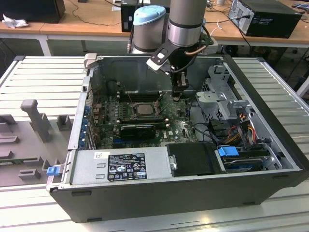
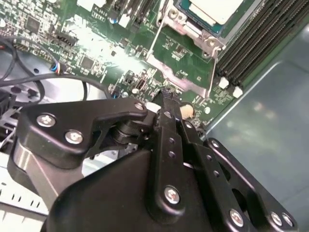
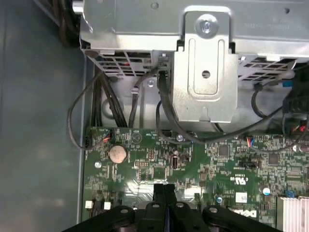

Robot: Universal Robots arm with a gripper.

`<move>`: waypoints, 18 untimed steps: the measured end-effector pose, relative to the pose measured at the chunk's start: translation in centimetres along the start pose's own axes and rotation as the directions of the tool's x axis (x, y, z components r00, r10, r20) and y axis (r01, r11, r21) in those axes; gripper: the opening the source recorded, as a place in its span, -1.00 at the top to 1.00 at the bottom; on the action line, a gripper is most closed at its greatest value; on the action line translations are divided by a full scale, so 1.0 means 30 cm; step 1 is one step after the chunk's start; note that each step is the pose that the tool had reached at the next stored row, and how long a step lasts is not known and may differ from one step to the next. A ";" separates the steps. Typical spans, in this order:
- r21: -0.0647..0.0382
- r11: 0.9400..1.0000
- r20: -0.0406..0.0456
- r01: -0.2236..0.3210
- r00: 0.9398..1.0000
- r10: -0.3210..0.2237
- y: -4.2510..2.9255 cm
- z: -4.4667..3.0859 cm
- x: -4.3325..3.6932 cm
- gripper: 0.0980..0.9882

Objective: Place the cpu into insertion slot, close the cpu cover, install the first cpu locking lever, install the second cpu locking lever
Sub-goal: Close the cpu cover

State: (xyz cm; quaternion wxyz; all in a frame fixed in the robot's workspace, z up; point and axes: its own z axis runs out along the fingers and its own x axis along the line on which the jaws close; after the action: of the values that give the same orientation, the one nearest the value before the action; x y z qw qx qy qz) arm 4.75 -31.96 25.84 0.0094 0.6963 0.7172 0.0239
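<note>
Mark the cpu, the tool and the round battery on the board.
cpu [image 2: 215, 8], second wrist view, middle of its silvery metal top.
tool [image 3: 164, 189], first wrist view, midway between its fingertips.
round battery [image 3: 117, 153], first wrist view, centre of its flat face.

- The exterior view stands off the arm, high over the near side of the open computer case [image 1: 159, 193]. It looks down into the case from far enough back to take in all of it, the gripper [image 1: 177, 96] and the slatted desk [image 1: 43, 77] underneath.
- The second wrist view rides close behind the gripper [image 2: 166, 96] and looks steeply down past it at the green board [image 2: 183, 53]. The cpu [image 2: 215, 8] lies beyond the tips.
- The first wrist view, equally close, faces the opposite way past the gripper [image 3: 164, 188], towards the metal drive cage [image 3: 205, 63] beyond it.
- All three views share the board just around the gripper.
</note>
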 end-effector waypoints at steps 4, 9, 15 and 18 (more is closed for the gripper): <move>0.010 1.000 0.000 0.000 1.000 0.000 -0.006 0.008 0.000 0.98; 0.010 1.000 0.000 0.000 1.000 0.000 -0.017 0.008 0.000 0.98; 0.010 1.000 0.000 0.000 1.000 0.000 -0.027 0.007 0.001 0.98; 0.010 1.000 0.000 0.000 1.000 0.000 -0.031 0.007 0.001 0.98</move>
State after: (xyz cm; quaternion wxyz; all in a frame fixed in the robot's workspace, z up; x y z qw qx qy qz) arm 3.85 -31.96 25.58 0.0057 0.6964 0.7174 0.0204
